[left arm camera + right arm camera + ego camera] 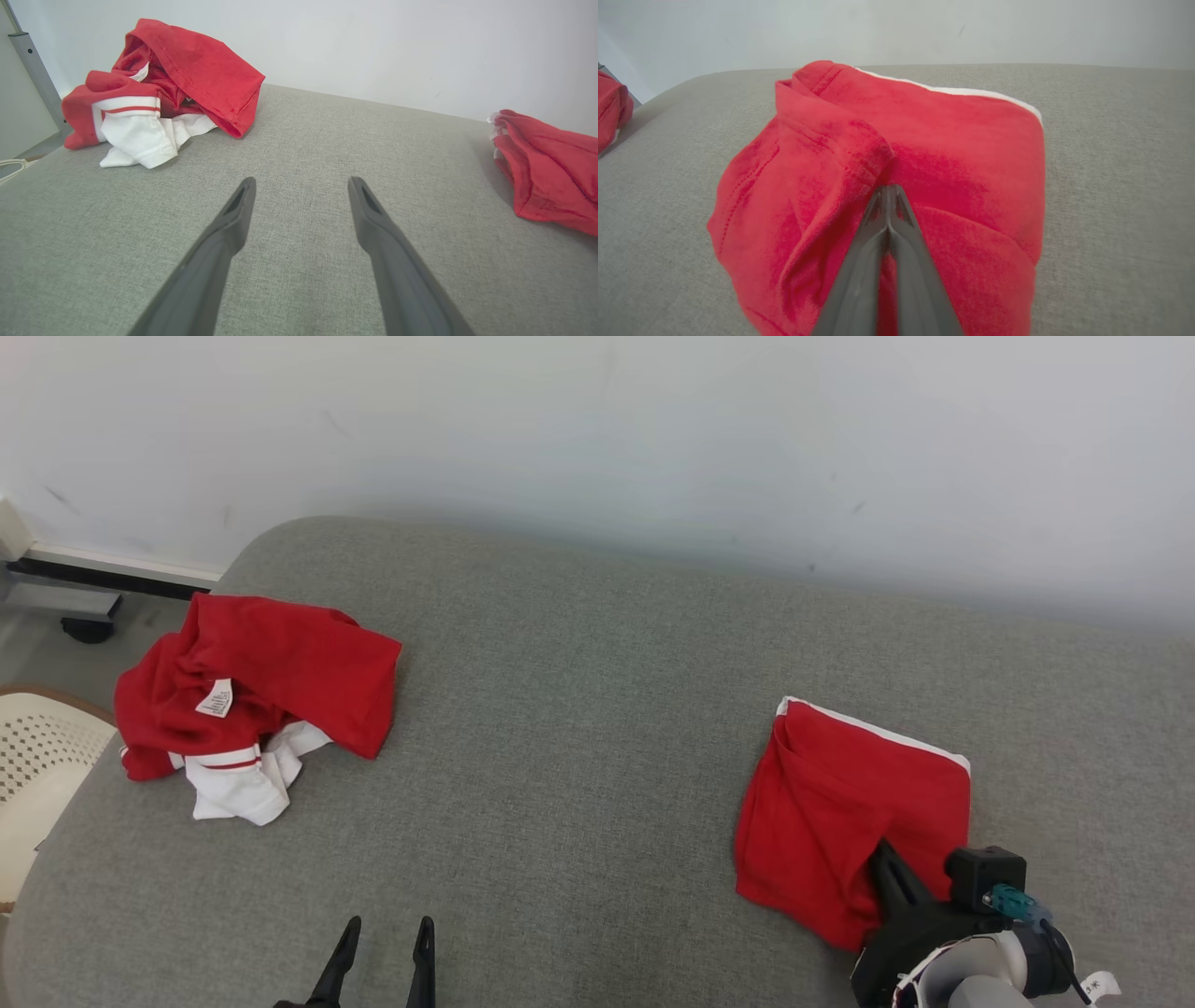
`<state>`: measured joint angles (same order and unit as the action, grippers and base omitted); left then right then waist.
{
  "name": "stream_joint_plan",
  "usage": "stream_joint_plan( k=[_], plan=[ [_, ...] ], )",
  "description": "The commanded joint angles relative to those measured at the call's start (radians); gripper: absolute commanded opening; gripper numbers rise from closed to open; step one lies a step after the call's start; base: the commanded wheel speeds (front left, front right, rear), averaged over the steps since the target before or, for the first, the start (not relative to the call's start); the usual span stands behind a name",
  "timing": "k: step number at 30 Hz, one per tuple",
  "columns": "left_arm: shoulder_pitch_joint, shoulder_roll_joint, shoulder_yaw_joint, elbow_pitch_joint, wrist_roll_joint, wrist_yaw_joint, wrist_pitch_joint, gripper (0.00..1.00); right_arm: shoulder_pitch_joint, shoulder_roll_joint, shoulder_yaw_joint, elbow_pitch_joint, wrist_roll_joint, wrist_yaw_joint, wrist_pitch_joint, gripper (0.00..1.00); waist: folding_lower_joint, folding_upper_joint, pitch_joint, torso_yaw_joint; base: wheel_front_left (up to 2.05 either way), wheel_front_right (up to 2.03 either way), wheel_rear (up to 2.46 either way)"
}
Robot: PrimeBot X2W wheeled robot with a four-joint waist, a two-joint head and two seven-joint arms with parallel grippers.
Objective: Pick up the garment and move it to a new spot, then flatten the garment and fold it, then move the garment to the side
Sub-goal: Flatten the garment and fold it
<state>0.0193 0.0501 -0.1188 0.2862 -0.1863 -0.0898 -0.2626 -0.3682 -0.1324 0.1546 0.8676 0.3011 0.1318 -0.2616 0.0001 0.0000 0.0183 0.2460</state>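
The folded garment (952,154) is soft red knit cloth, matt and faintly fuzzy, with a white cloth edge. The crumpled garment (201,70) is the same matt red cloth with stitched hems and smooth white panels. The bench (579,728) is covered in coarse grey woven fabric. The left gripper (302,182) and right gripper (887,189) are dark, matt, smooth plastic. The wall (653,429) is smooth matt white.

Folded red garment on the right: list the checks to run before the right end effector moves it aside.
1. Right end effector shut, tips against the folded garment: ok.
2. Cloth pinched between its fingers: cannot tell.
3. Garment folded compact, lying rucked on the grey cushion: ok.
4. Left end effector open, clear of both garments: ok.
5. Crumpled garment well apart, at the far left: ok.
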Motion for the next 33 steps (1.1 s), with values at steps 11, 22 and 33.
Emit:
stream_joint_plan(
  k=[11, 22, 33],
  plan=[
    [-0.023, 0.001, -0.012, 0.008, -0.019, 0.000, -0.003, 1.00, -0.027, 0.071, 0.060, 0.010, -0.049, -0.002, -0.004, 0.00, -0.0001, 0.0000, 0.017, 0.043, 0.00, 0.00, 0.00],
    [-0.011, 0.001, -0.006, 0.005, -0.023, 0.009, -0.003, 1.00, -0.019, 0.082, 0.119, -0.054, 0.009, -0.002, -0.004, 0.00, -0.0001, 0.0000, 0.000, 0.040, 0.00, 0.00, 0.00],
    [0.027, 0.001, 0.017, -0.017, -0.020, 0.015, -0.003, 1.00, 0.111, 0.058, -0.068, -0.344, -0.033, -0.002, -0.003, 0.00, -0.0001, 0.0000, -0.026, -0.041, 0.00, 0.00, 0.00]
  ],
)
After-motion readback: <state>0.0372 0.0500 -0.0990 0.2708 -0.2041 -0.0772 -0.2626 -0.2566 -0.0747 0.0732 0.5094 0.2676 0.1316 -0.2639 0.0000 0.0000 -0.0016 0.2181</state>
